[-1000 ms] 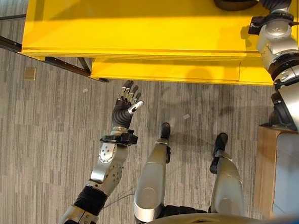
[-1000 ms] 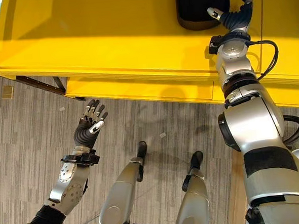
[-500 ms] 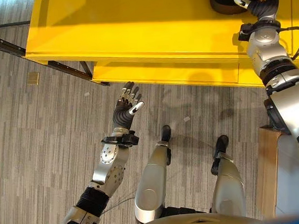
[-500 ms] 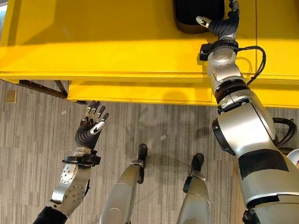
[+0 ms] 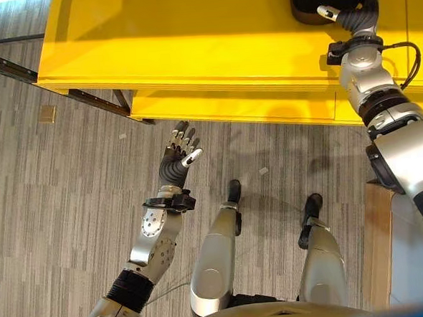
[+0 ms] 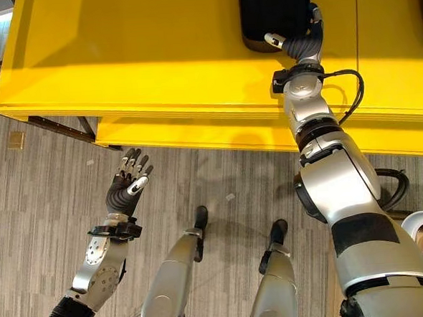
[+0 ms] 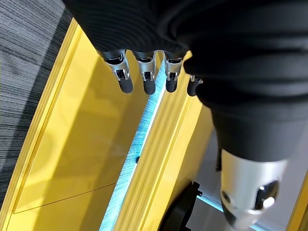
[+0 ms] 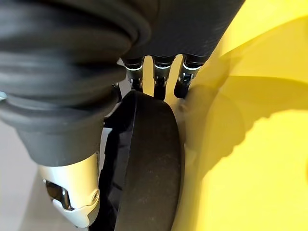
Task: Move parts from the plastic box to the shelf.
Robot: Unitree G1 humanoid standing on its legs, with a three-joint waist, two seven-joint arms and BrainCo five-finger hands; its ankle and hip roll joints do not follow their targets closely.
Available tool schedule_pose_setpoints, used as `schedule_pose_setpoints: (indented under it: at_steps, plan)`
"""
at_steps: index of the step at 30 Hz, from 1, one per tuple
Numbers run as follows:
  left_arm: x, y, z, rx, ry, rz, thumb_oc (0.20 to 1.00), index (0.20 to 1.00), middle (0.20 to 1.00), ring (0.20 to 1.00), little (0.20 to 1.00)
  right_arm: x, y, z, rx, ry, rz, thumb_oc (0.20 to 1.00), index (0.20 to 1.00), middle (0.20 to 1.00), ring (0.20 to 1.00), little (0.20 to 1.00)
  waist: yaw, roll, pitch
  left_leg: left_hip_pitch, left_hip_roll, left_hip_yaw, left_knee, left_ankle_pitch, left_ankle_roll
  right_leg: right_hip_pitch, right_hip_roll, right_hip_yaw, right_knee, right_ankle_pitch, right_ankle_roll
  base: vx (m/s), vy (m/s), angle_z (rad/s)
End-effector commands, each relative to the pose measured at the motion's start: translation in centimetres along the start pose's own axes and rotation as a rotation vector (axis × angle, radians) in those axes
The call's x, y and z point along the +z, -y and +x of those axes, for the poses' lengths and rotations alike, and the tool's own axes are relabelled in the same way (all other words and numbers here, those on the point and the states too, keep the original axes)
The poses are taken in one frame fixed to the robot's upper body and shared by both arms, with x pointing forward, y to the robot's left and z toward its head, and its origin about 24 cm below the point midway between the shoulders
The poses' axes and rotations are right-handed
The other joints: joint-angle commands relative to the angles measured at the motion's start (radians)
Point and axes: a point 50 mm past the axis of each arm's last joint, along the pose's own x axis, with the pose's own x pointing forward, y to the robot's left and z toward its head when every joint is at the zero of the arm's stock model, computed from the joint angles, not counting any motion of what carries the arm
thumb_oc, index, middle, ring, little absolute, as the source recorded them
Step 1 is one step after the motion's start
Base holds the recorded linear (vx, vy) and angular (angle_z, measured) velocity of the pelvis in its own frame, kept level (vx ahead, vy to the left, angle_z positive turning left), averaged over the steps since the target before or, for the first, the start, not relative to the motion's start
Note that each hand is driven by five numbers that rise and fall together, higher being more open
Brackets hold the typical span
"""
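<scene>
The black part (image 6: 274, 14) lies on the yellow shelf (image 6: 155, 54). The right hand (image 6: 301, 41) is spread beside its near end, nothing gripped; a stray brush could shift it. The left hand (image 5: 179, 157) is held open over the floor.

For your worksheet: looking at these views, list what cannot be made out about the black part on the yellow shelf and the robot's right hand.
- Black part: its far end is cut off by the top edge in both eye views.
- Right hand: whether the fingers touch the part is unclear.
- Yellow shelf: cut off by the frame edges.
</scene>
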Motion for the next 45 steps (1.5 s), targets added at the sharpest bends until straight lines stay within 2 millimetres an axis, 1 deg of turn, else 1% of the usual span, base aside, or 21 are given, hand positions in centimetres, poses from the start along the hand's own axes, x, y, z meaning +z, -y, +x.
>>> schedule_pose_setpoints:
  at_steps: [1,7,10,14,20,25,27,28,32,33,37,40,42,45]
  plan:
    - [2.8,0.4,0.7,-0.021,0.141,-0.011,1.000,1.000,1.000,1.000,1.000,-2.3,-5.1,-2.6,0.210,-0.073,0.022,1.000,1.000,1.000,1.000,1.000,0.058,-0.029,0.077,-0.052,0.024,-0.073,0.059,0.008,-0.040,0.046,-0.019,0.015,0.203,-0.097,0.000,0.00,0.000,0.00]
    - [2.8,0.2,0.6,-0.011,0.142,-0.014,1.000,1.000,1.000,1.000,1.000,-1.9,-6.3,-3.0,0.246,-0.060,0.031,1.000,1.000,1.000,1.000,1.000,0.059,-0.032,0.077,-0.056,0.024,-0.073,0.060,0.008,-0.038,0.043,-0.021,0.016,0.205,-0.096,0.000,0.00,0.000,0.00]
    - [2.8,0.1,0.5,-0.006,0.144,-0.018,1.000,1.000,1.000,1.000,1.000,-1.8,-7.1,-3.5,0.273,-0.052,0.042,1.000,1.000,1.000,1.000,1.000,0.062,-0.033,0.077,-0.061,0.023,-0.075,0.065,0.008,-0.038,0.037,-0.020,0.015,0.209,-0.097,-0.001,0.00,0.000,0.00]
    - [2.8,0.1,0.4,-0.003,0.145,-0.017,1.000,1.000,1.000,1.000,1.000,-1.8,-7.5,-3.7,0.282,-0.053,0.047,1.000,1.000,1.000,1.000,1.000,0.064,-0.033,0.077,-0.059,0.023,-0.075,0.061,0.011,-0.039,0.039,-0.020,0.012,0.211,-0.099,-0.001,0.00,0.000,0.00]
    - [2.9,0.0,0.4,-0.002,0.147,-0.011,1.000,1.000,1.000,1.000,1.000,-1.7,-7.4,-3.6,0.275,-0.053,0.051,1.000,1.000,1.000,1.000,1.000,0.063,-0.033,0.077,-0.060,0.023,-0.076,0.063,0.011,-0.040,0.036,-0.021,0.012,0.217,-0.100,-0.002,0.00,0.000,0.00]
    - [2.9,-0.1,0.4,0.001,0.145,-0.007,1.000,1.000,1.000,1.000,1.000,-1.9,-6.9,-3.4,0.258,-0.052,0.039,1.000,1.000,1.000,1.000,1.000,0.060,-0.034,0.077,-0.058,0.023,-0.076,0.062,0.012,-0.040,0.036,-0.019,0.016,0.217,-0.099,-0.003,0.00,0.000,0.00]
    - [2.8,-0.1,0.3,0.004,0.143,-0.008,1.000,1.000,1.000,1.000,1.000,-2.5,-6.1,-3.3,0.236,-0.063,0.036,1.000,1.000,1.000,1.000,1.000,0.056,-0.036,0.077,-0.058,0.025,-0.075,0.063,0.011,-0.040,0.035,-0.019,0.016,0.217,-0.099,-0.003,0.00,0.000,0.00]
    - [2.8,-0.2,0.3,0.005,0.143,-0.004,1.000,1.000,1.000,1.000,1.000,-3.1,-5.1,-3.0,0.206,-0.074,0.026,1.000,1.000,1.000,1.000,1.000,0.053,-0.037,0.077,-0.057,0.026,-0.074,0.061,0.011,-0.040,0.036,-0.018,0.016,0.217,-0.099,-0.002,0.00,0.000,0.00]
    - [2.7,-0.3,0.2,0.006,0.137,-0.007,1.000,1.000,1.000,1.000,1.000,-4.4,-2.3,-2.3,0.131,-0.107,0.023,1.000,1.000,1.000,1.000,1.000,0.045,-0.041,0.077,-0.055,0.028,-0.072,0.061,0.011,-0.042,0.035,-0.016,0.017,0.217,-0.099,-0.003,0.00,0.000,0.01]
    - [2.6,-0.3,0.2,0.003,0.133,-0.007,1.000,1.000,1.000,1.000,1.000,-5.0,-0.9,-2.1,0.096,-0.118,0.016,1.000,1.000,1.000,1.000,1.000,0.039,-0.043,0.077,-0.054,0.031,-0.071,0.061,0.011,-0.042,0.033,-0.014,0.019,0.220,-0.101,-0.004,0.00,0.000,0.00]
    - [2.6,-0.3,0.2,-0.001,0.134,-0.001,1.000,1.000,1.000,1.000,1.000,-6.1,1.2,-2.0,0.049,-0.126,0.020,1.000,1.000,1.000,1.000,1.000,0.026,-0.047,0.077,-0.052,0.038,-0.071,0.062,0.014,-0.046,0.029,-0.011,0.023,0.221,-0.101,-0.003,0.00,0.000,0.00]
    - [2.6,-0.6,0.1,0.002,0.130,0.000,1.000,1.000,1.000,1.000,1.000,-6.5,2.1,-2.2,0.041,-0.110,0.032,1.000,1.000,1.000,1.000,1.000,0.012,-0.052,0.077,-0.047,0.046,-0.067,0.057,0.018,-0.048,0.029,-0.005,0.029,0.215,-0.098,-0.006,-0.03,-0.001,-0.03]
    - [2.6,-0.6,0.0,0.001,0.129,-0.002,1.000,1.000,1.000,1.000,1.000,-6.9,2.4,-2.5,0.049,-0.097,0.047,1.000,1.000,1.000,1.000,1.000,0.001,-0.055,0.077,-0.041,0.051,-0.065,0.053,0.020,-0.050,0.026,-0.001,0.033,0.217,-0.098,-0.007,-0.03,-0.001,-0.04]
    - [2.6,-0.8,-0.1,0.005,0.130,-0.003,1.000,1.000,1.000,1.000,1.000,-6.7,2.2,-2.8,0.070,-0.069,0.053,1.000,1.000,1.000,1.000,1.000,-0.006,-0.057,0.077,-0.036,0.055,-0.061,0.050,0.022,-0.052,0.025,0.001,0.037,0.217,-0.098,-0.007,-0.02,0.004,-0.06]
